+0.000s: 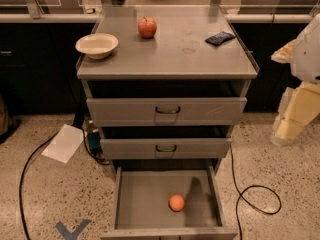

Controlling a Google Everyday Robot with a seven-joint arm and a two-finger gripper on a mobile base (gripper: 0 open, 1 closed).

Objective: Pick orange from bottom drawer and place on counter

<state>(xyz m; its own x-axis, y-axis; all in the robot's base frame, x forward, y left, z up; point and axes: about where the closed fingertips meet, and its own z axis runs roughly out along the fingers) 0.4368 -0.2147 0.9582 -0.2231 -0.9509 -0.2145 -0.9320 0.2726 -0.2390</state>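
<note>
The orange [176, 202] lies on the grey floor of the open bottom drawer [134, 204], near the front and a little right of the middle. The counter [170, 54] is the cabinet's flat grey top. My gripper [287, 129] hangs on the pale arm at the right edge of the view, to the right of the cabinet at about the height of the top drawer. It is well above the orange and far to its right, and holds nothing that I can see.
On the counter are a red apple [147, 27] at the back, a white bowl [97, 45] at the left and a dark packet [220, 38] at the right. The two upper drawers [166, 111] stand slightly open. A sheet of paper [63, 143] and black cables [255, 191] lie on the floor.
</note>
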